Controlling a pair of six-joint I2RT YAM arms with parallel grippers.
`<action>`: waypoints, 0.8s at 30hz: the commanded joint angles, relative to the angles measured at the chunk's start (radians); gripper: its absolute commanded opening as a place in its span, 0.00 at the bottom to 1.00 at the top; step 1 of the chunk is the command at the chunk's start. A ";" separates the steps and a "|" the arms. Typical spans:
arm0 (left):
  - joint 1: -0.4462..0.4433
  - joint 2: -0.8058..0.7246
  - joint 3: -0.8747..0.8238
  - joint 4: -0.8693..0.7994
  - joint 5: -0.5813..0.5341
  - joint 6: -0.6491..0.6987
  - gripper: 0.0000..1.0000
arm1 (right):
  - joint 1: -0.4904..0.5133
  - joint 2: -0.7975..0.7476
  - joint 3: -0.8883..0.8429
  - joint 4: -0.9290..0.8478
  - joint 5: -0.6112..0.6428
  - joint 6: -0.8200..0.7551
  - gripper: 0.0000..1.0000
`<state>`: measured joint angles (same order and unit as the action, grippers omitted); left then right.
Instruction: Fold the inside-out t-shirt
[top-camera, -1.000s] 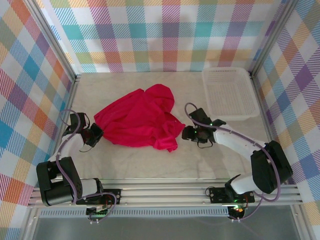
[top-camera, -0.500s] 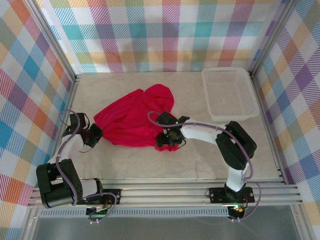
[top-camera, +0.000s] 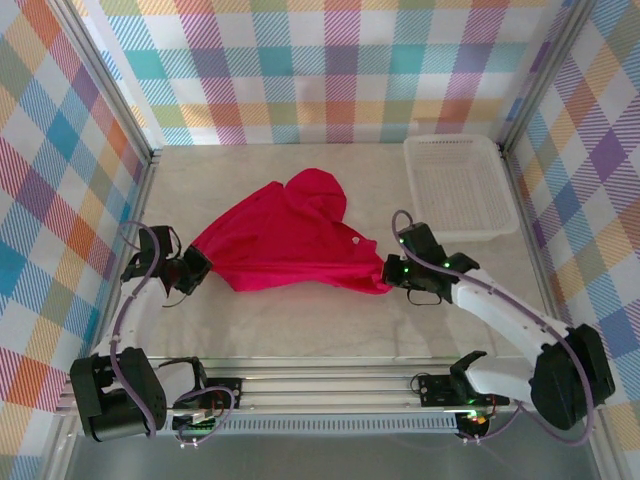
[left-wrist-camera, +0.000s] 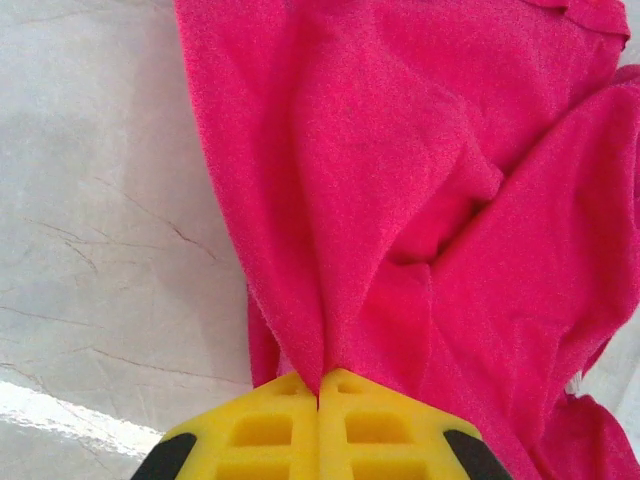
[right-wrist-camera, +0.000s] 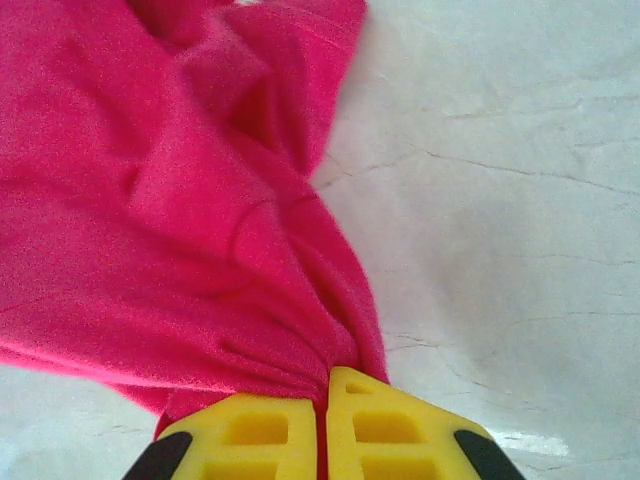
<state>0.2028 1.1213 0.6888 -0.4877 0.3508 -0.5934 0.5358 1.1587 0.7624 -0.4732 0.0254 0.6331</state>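
Leftmost, the left gripper (top-camera: 195, 268) sits low at the left side of the table (top-camera: 300, 325), a pale surface veined with fine cracks like marble. Its two yellow fingers (left-wrist-camera: 262, 432), moulded with square recesses, are pressed together on a pinched bunch of the inside-out t-shirt (top-camera: 290, 245). This one garment is bright crimson, a soft matte knit that lies across the middle of the table. It spreads in a rough triangle between the two grippers. Its near edge runs almost straight, and its far part is heaped into a rounded, creased lump. Folds fan out from each pinch. At the shirt's right tip, the right gripper (top-camera: 388, 272) has its matching yellow pair clamped on a gathered point of the cloth. Both arms, two in all, have white links, black joints and looping purple cables. Far right, well apart from the shirt, lies one white plastic mesh basket (top-camera: 452, 141), rectangular with rounded corners. Pastel plaid walls (top-camera: 340, 70) enclose the table.
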 joint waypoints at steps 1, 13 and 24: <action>-0.009 -0.021 0.054 0.014 -0.020 -0.031 0.00 | -0.023 0.017 0.062 0.037 -0.050 0.010 0.00; -0.064 0.256 1.012 -0.157 0.017 -0.002 0.00 | -0.184 0.466 1.283 -0.181 -0.159 -0.176 0.00; -0.062 0.251 1.251 -0.213 0.004 0.103 0.00 | -0.185 0.406 1.389 -0.223 -0.246 -0.280 0.00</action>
<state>0.1379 1.3773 1.9972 -0.6472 0.3740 -0.5396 0.3592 1.5700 2.2330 -0.6579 -0.1974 0.3939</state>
